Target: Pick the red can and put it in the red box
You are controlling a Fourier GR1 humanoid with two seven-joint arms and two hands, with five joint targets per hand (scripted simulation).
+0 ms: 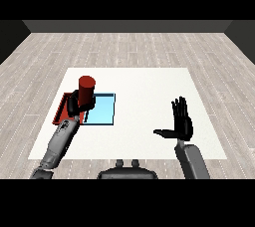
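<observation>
The left robot hand (pixel 75 103) is curled round the red can (pixel 86 89), which stands upright in its grasp at about ten o'clock on the white counter (pixel 144 91), over the seam where the red tray (pixel 62 110) meets the light blue tray (pixel 102 109). The two trays lie side by side, touching, the red one partly hidden behind the left hand. At about four o'clock, well apart, the right robot hand (pixel 181 124) is raised with straight fingers, thumb out, holding nothing.
</observation>
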